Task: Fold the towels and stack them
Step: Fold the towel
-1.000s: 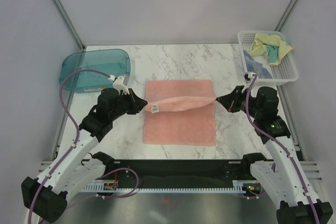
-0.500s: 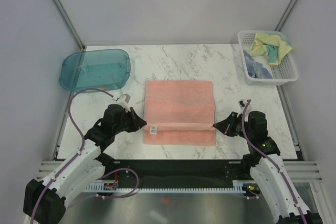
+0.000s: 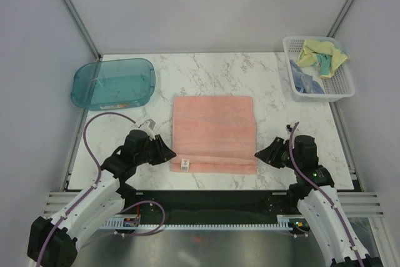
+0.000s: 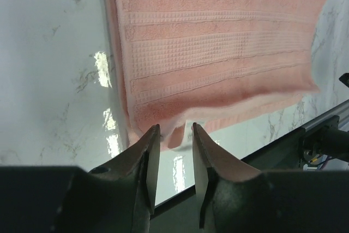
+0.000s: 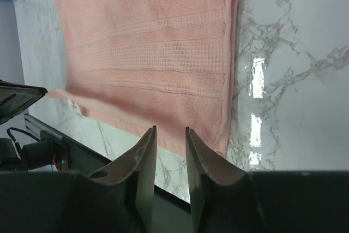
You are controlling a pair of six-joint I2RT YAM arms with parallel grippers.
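Jaws on both the left gripper point(image 3: 170, 153) and the right gripper point(image 3: 257, 154) stand narrowly parted at the towel's two near corners. We see tabletop through each gap and judge nothing clamped. The white marble-pattern table point(image 3: 212, 73) carries the work. Centred between the arms, the salmon-pink terry towel point(image 3: 214, 126) lies flat and doubled, its upper free edge just short of the near edge; this suits a far-to-near fold made with one corner per gripper. Its outline is close to square, so we name no long axis with confidence. The woven bands and far crease run left to right, and the free edges face the arm bases. The teal translucent plastic tray point(image 3: 112, 85) sits far left. The white mesh basket point(image 3: 340, 82), far right, holds the crumpled pale yellow towel with teal panel point(image 3: 319, 53) and the light blue towel point(image 3: 304, 80), both unfolded. The small white tag point(image 3: 185, 164) lies near the pink towel's near-left corner.
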